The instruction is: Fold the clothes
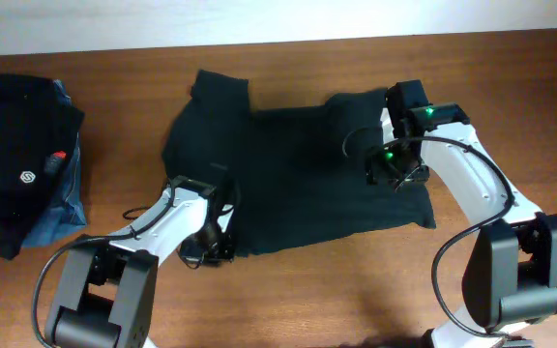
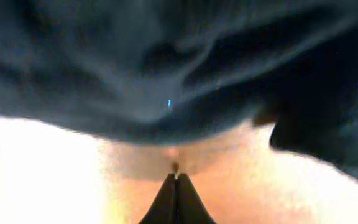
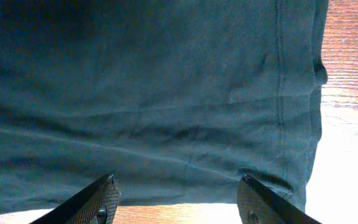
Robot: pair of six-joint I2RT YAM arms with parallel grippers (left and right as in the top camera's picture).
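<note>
A dark garment (image 1: 307, 174) lies spread on the wooden table, partly rumpled at its left side. My left gripper (image 1: 211, 244) is at the garment's front left edge. In the left wrist view its fingers (image 2: 176, 179) are shut with nothing seen between them, and the cloth's edge (image 2: 166, 99) lies just ahead of the tips. My right gripper (image 1: 395, 172) is over the garment's right part. In the right wrist view its fingers (image 3: 178, 190) are wide open over the cloth (image 3: 154, 93), near its hemmed edge.
A stack of folded clothes (image 1: 17, 164), black on top of blue denim, sits at the table's left edge. Bare wooden table (image 1: 356, 290) lies in front of the garment. The table's far edge runs along the top.
</note>
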